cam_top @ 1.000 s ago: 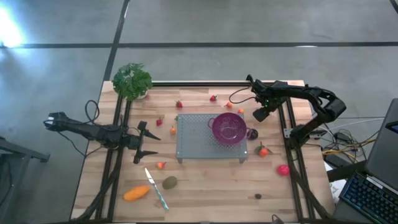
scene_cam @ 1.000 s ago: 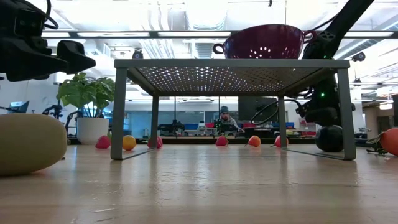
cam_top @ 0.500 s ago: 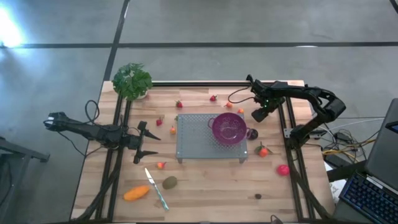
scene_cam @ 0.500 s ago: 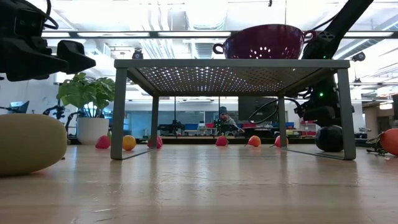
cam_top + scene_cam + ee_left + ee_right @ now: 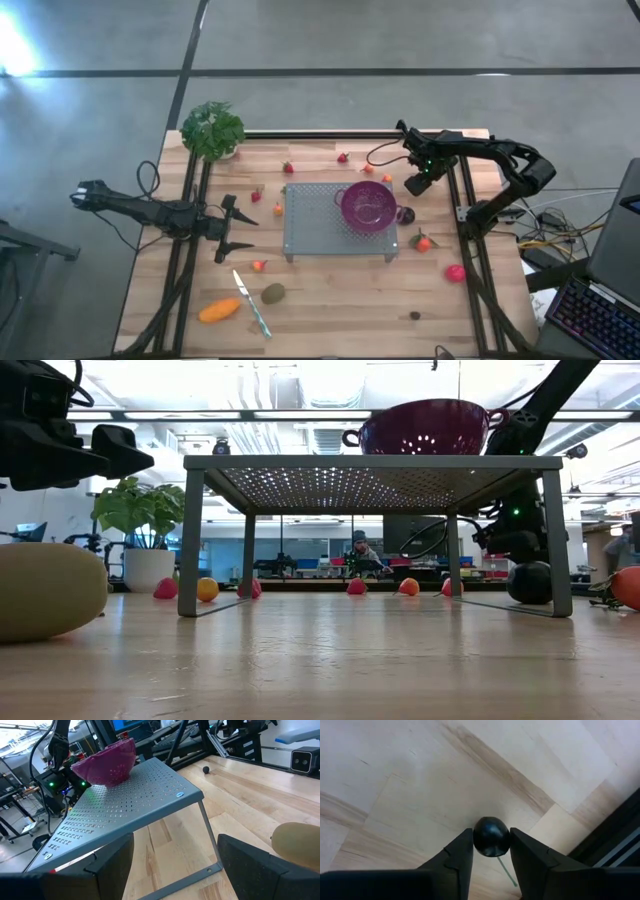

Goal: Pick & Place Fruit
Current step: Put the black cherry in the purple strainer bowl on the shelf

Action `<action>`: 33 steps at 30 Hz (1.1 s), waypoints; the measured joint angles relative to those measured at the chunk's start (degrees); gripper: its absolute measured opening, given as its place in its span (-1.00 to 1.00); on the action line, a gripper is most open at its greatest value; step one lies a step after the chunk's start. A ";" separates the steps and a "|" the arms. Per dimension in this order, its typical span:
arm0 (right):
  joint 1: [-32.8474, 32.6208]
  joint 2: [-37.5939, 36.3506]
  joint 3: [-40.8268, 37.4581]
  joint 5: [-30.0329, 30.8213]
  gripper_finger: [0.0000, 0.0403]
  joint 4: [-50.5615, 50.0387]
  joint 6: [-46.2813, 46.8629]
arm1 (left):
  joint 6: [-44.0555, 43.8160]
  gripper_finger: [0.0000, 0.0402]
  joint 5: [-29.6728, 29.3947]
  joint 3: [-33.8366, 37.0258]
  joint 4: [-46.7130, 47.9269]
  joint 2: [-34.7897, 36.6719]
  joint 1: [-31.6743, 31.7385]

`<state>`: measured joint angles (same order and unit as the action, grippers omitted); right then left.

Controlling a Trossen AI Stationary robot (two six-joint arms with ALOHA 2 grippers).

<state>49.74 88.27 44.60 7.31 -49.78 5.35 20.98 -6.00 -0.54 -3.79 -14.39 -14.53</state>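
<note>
My right gripper point(image 5: 420, 183) hangs over the table's far right part, fingers pointing down, shut on a small dark round fruit point(image 5: 491, 836). My left gripper point(image 5: 236, 230) waits open at the left, level with the metal stand point(image 5: 125, 805). A purple colander point(image 5: 368, 205) sits on top of the stand. Loose on the wood lie tiny red strawberries point(image 5: 288, 167), a larger dark round fruit point(image 5: 405, 214), a brown-green oval one point(image 5: 272, 293), an elongated orange one point(image 5: 219, 311) and a pink-red ball point(image 5: 455, 272). My right gripper pinches the small dark round fruit point(image 5: 491, 836) across its middle between the two fingers point(image 5: 462, 850), coming from above and pointing down. A thin green stem point(image 5: 507, 870) sticks out of the fruit. Whether the fruit is lifted clear of the wood, I cannot tell.
A slim knife point(image 5: 252, 303) lies near the oval fruit. A leafy potted plant point(image 5: 213, 130) stands at the far left corner. An orange-red fruit point(image 5: 423, 241) and a tiny dark ball point(image 5: 415, 316) lie right of the stand. Black rails run along the table's sides.
My right gripper has crept slightly toward the stand with the small dark fruit between its fingers. Nothing else on the table has moved.
</note>
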 joint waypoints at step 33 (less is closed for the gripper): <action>0.04 -0.96 0.00 0.13 -0.48 -0.62 -1.51 | 0.01 0.45 0.00 0.01 -0.01 0.00 -0.01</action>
<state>49.78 87.31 44.60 7.44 -50.39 3.84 20.99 -6.00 -0.52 -3.81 -14.39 -14.54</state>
